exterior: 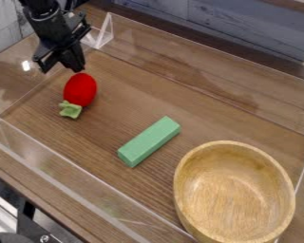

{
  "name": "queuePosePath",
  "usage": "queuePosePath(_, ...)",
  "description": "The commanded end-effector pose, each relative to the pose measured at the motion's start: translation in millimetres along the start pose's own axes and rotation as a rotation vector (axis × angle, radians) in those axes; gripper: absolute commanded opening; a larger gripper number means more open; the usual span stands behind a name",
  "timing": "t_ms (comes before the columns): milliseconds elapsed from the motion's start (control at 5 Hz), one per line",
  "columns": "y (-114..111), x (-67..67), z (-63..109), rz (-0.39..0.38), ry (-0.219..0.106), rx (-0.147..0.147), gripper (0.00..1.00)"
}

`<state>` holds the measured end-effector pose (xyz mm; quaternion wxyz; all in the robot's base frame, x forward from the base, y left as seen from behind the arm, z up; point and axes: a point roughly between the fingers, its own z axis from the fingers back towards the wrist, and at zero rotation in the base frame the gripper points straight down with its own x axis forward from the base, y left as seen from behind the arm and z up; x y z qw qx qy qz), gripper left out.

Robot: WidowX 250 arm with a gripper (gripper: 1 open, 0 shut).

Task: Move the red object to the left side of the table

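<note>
Near the upper-left corner of the brown wood-grain table (224, 100), the dark robot gripper (61, 66) hangs just beside the small rounded red strawberry-like toy (80, 88). Its jaws are pressed together, with nothing visibly pinched between them; the toy lies on the wood just below the tips, its green leafy end (71, 110) pointing toward the table's near edge.

As for progress, the toy sits close to the table's left edge as the picture shows it, well apart from the rest. If that edge is the side meant, the placing looks done, and what seems left is to lift the arm away without nudging the toy. A rounded thing like this could roll if brushed.

Over by the near right corner stands a round pale-yellow wooden bowl (236, 194), with nothing inside it. The green rectangular block (148, 141) lies outside the bowl, between it and the toy.
</note>
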<state>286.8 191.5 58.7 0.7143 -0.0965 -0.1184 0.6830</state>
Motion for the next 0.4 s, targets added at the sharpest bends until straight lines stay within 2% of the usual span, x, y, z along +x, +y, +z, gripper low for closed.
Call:
queuePosePath(0, -17.2, 9.6, 8.4, -0.018, -0.039, -0.035, 0.0)
queuePosePath(200, -19.3, 12.7, 12.4, -0.029, -0.037, -0.031, 0.0)
